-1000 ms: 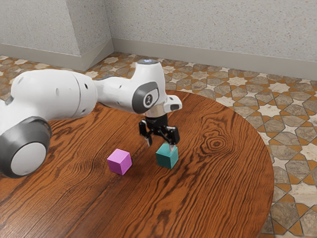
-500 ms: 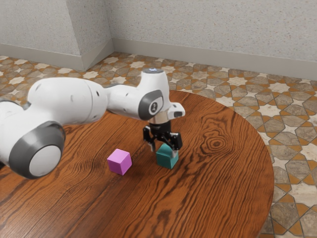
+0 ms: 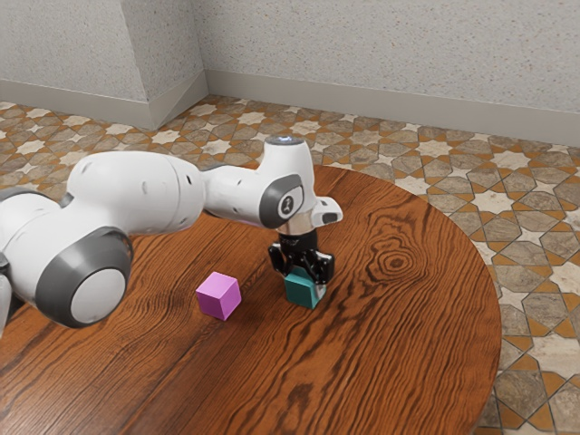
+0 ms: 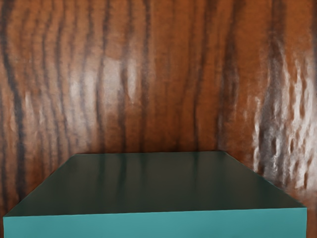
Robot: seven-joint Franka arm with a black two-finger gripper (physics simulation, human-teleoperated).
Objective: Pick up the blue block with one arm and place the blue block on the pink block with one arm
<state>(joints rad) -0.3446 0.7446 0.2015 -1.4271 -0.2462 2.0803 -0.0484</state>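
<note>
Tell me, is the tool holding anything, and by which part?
Cannot be told: the tool sits over the teal block's top; the block rests on the table.

Round wooden table (image 3: 408,362), dark wavy grain, is standing on a tiled floor (image 3: 535,227) that is showing brown and cream star patterns. A speckled grey wall (image 3: 408,36) is running along the far side, with a pale baseboard (image 3: 408,101) edging its foot. Glossy patches are showing on the tabletop.

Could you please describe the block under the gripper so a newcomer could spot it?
On the round wooden table, look just beneath the arm's black gripper. The teal block there sits to the exterior view's right of the pink block; colour alone tells the two cubes apart.
</note>
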